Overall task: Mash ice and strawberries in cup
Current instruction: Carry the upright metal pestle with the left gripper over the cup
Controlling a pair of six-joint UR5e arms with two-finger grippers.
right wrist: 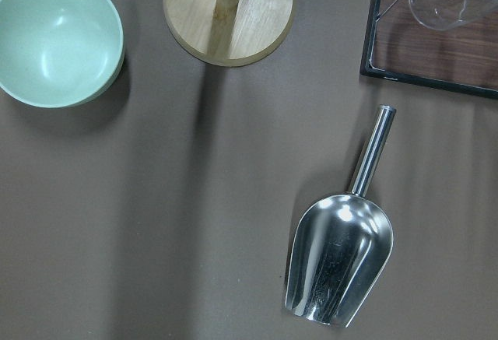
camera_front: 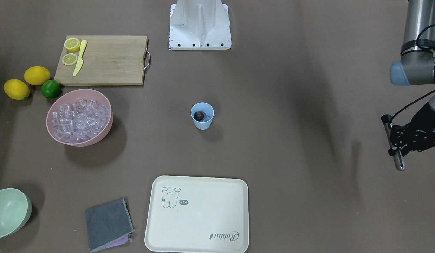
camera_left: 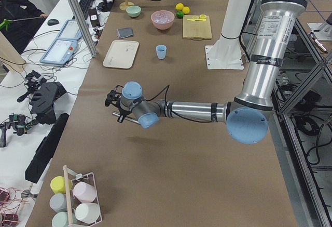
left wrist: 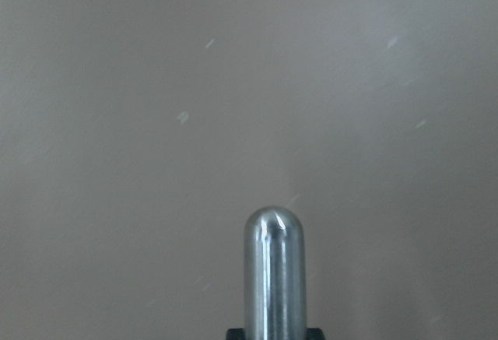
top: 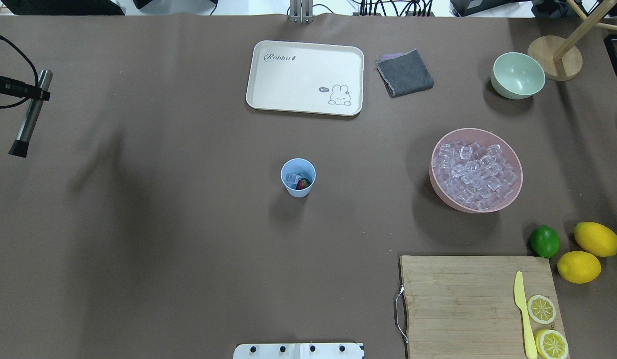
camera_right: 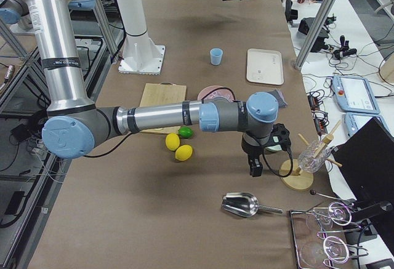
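cup [top: 294,193] stands mid-tabletop, within both arms' reach, holding strawberry [top: 303,184] and, apparently, ice [top: 291,178]. left gripper [camera_front: 393,142] jaws clenched on metal muddler [top: 27,122], well apart from cup, poised for mashing. right gripper [camera_right: 254,169] hangs above scoop [right wrist: 340,266]; its jaws are open.

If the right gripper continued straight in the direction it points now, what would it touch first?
The right gripper points roughly straight down, so it would probably meet the bare table first, beside the metal scoop. How near to the scoop, I cannot tell.
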